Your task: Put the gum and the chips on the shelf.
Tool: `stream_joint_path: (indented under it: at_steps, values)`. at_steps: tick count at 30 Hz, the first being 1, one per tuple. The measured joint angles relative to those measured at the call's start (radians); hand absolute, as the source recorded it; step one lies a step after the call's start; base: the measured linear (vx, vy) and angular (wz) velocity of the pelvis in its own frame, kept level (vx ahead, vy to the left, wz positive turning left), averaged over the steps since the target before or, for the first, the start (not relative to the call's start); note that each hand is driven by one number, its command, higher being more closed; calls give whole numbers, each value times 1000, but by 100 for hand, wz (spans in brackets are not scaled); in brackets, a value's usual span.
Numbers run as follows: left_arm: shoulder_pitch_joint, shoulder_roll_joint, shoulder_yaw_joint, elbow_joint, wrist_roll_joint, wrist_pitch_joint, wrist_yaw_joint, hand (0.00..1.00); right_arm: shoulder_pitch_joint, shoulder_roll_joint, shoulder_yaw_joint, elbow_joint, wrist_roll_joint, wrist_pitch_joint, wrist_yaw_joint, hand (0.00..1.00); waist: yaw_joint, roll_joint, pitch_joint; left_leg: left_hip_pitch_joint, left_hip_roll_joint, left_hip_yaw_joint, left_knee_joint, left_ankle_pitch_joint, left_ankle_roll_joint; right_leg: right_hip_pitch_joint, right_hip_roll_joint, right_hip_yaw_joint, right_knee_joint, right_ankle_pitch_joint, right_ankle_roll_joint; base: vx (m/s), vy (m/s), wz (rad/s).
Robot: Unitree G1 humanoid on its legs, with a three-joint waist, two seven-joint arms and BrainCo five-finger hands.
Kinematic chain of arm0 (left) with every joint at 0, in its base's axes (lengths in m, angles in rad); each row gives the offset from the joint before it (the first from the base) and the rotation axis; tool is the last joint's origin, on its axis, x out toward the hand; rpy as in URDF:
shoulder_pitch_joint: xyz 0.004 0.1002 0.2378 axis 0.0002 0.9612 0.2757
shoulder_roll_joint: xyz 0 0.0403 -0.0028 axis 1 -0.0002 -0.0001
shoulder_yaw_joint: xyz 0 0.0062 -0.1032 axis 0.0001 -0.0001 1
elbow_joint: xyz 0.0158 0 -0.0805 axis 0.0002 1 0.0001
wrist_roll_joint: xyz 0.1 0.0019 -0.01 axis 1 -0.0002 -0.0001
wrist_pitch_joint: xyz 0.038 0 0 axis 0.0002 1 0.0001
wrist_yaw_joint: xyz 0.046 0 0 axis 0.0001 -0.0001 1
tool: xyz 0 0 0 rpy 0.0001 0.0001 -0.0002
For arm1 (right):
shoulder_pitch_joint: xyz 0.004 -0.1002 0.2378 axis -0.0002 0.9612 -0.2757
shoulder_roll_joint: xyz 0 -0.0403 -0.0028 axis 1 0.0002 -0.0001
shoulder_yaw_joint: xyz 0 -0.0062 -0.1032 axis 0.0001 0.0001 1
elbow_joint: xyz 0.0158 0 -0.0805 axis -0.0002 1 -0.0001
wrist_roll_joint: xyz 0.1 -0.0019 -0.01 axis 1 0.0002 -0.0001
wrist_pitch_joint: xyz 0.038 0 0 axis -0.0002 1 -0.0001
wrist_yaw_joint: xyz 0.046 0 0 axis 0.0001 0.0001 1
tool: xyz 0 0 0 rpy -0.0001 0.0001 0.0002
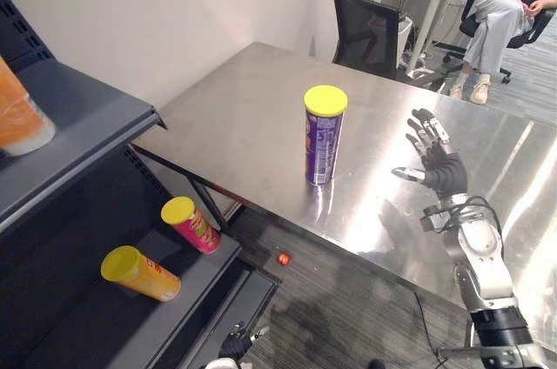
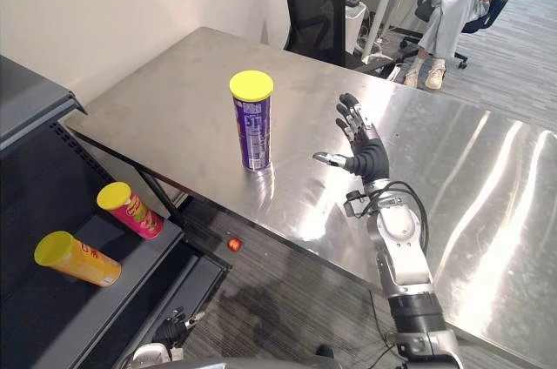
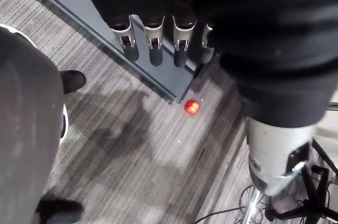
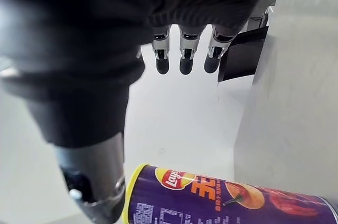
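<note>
My right hand [image 2: 370,158] had its fingers spread, clasping nothing. The chips can [image 2: 253,130] stood upright on the table [image 2: 174,117] near my thumb, not touching, so I judged I was readied to wrap it. My left hand [image 3: 155,47] hung low, fingers straight.

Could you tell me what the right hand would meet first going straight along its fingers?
The right hand misses the can, beside its thumb; way looks free across the table, perhaps to the chair.
</note>
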Motion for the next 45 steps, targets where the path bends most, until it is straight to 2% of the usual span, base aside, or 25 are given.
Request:
stream_joint_path:
  at_steps: [10, 24, 37, 45]
  values:
    - [-2, -1, -9, -7, -3, 0, 0, 0, -99, 3, 80, 70, -1, 16, 1, 0, 19, 0, 3, -4, -1, -6, -9, 12, 1, -3, 1, -9, 0, 0, 0, -16, -22, 1]
    - [1, 10, -9, -27, -9, 0, 0, 0, -182, 4, 145, 122, -1, 35, 2, 0, 22, -20, 15, -16, -3, -31, -33, 40, 3, -5, 3, -33, -5, 0, 0, -12, -20, 6]
    - [1, 12, -9, -28, -19, 0, 0, 0, -288, 4, 165, 242, -3, 44, -4, 0, 27, -22, 16, -32, -3, -52, -35, 51, 3, -5, 3, -53, -14, 0, -1, -5, -11, 4]
    - [1, 12, -9, -43, -58, 0, 7, 0, -400, 4, 189, 312, -12, 74, -34, 0, 49, -26, 22, -66, -2, -88, -36, 70, 5, -8, 3, -79, -24, 0, -1, -18, -26, 14]
